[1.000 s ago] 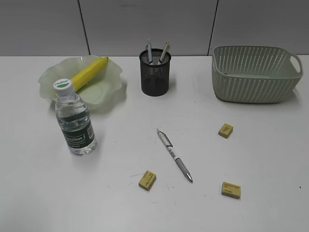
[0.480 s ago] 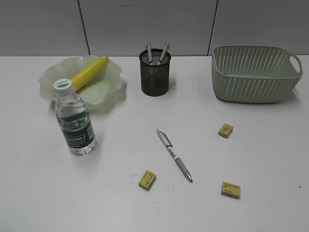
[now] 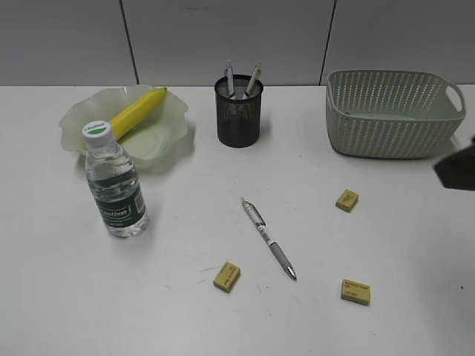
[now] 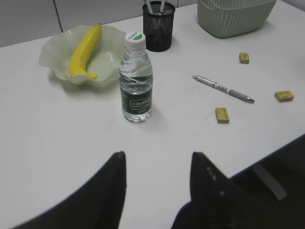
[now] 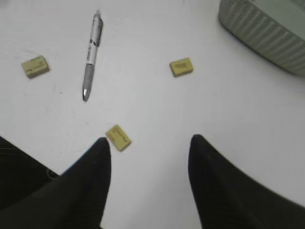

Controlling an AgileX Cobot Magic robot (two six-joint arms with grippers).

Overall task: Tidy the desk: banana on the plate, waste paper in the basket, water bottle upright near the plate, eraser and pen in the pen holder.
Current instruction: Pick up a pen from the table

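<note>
Spreading across every view is the white desk (image 3: 185, 311); at its far right stands the grey-green basket (image 3: 392, 113), and at far left the wavy pale green plate (image 3: 159, 141) holds the banana (image 3: 138, 111), which lies wholly inside it; just in front of the plate the water bottle (image 3: 114, 182) stands upright, capped; between plate and basket the black mesh pen holder (image 3: 239, 115) carries two pens; a loose silver pen (image 3: 268, 237) lies at mid-desk, with three yellow erasers around it, one (image 3: 226, 276) near left of its tip, one (image 3: 346, 200) to the right, one (image 3: 355, 291) at front right; the left gripper (image 4: 158, 167) hovers over bare desk, fingers parted, gripping nothing; the right gripper (image 5: 148, 148) hangs likewise spread and empty, just beside an eraser.
</note>
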